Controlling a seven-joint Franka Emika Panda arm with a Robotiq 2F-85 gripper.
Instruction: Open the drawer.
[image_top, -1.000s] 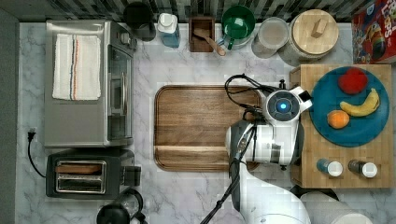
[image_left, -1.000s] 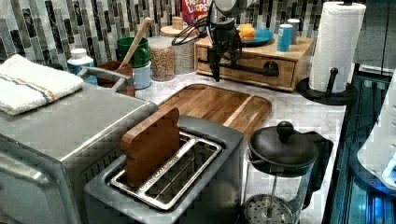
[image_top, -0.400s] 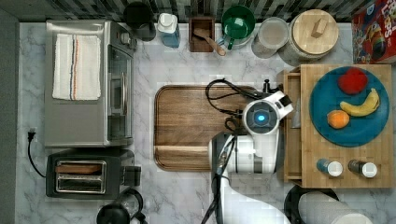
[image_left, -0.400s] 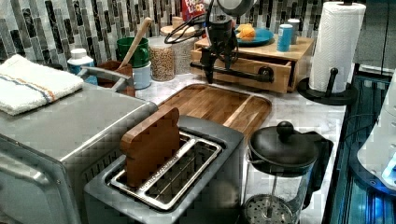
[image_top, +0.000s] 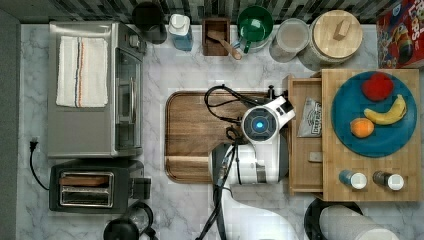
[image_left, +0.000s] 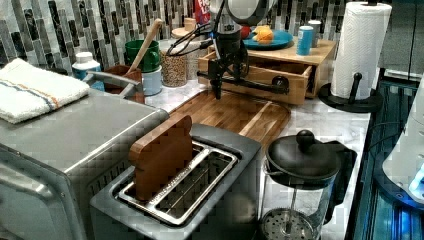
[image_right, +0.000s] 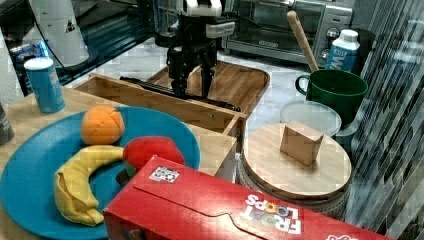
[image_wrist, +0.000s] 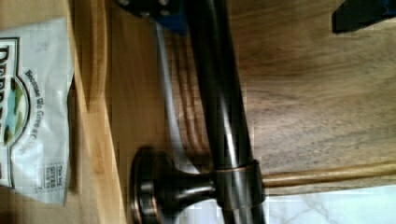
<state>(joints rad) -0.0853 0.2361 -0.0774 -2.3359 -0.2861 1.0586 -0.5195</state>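
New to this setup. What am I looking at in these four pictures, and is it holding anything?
One robot arm on a kitchen counter, seen by four cameras: top, left side, right side, and one on its wrist. Its gripper straddles the black bar handle of a light wooden drawer, which is pulled partly out; a white packet lies inside. The wrist view is a close-up of that handle. The fingers are open and don't actually clamp it. Around it: a dark wooden tray, toaster oven, toaster and a blue plate of fruit on the box.
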